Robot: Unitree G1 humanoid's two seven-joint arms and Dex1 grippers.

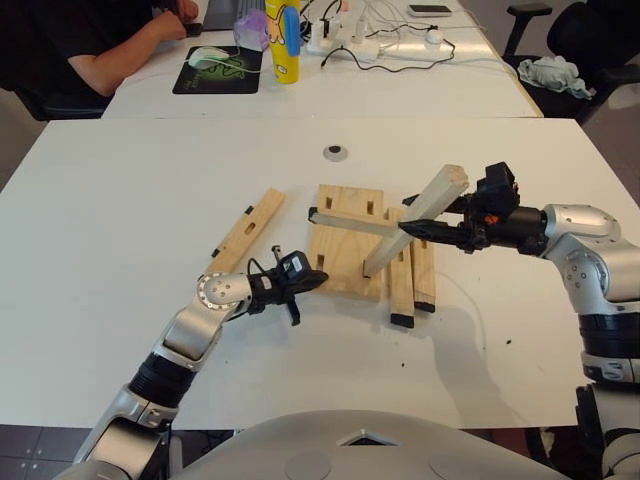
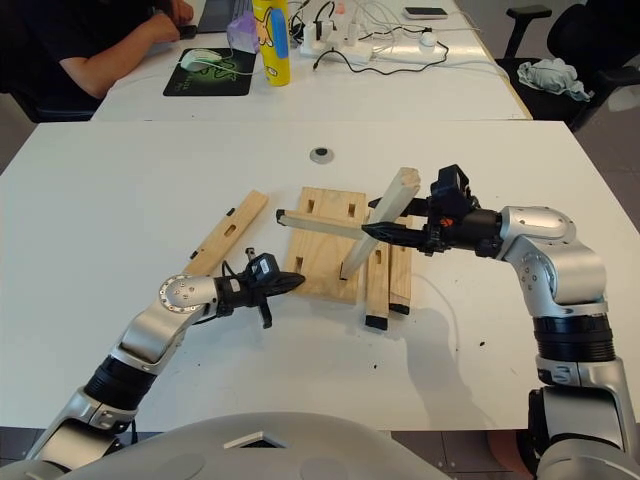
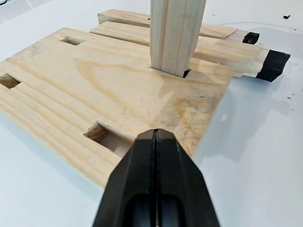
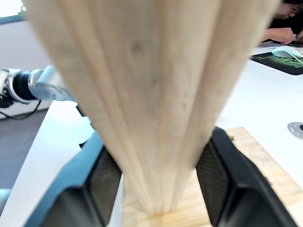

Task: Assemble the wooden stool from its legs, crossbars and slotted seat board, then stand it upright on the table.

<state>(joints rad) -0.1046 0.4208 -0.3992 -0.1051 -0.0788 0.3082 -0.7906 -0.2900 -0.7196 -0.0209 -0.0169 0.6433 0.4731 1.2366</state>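
Leg blurred, cropped, hiding the crossbar's end
The tilted leg point(image 4: 156, 94) is blurred close up in the right wrist view and cropped in both wrist views; at the centre of the left eye view, it covers the right end of the crossbar point(image 1: 350, 222).

Silver arm shells, black joints; left claw point(image 1: 318, 279), right claw point(image 1: 405, 228) black, tapered.

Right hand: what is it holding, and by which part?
A leg, clamped at its middle by the right hand; its lower end sits in the seat board. The left hand holds nothing.
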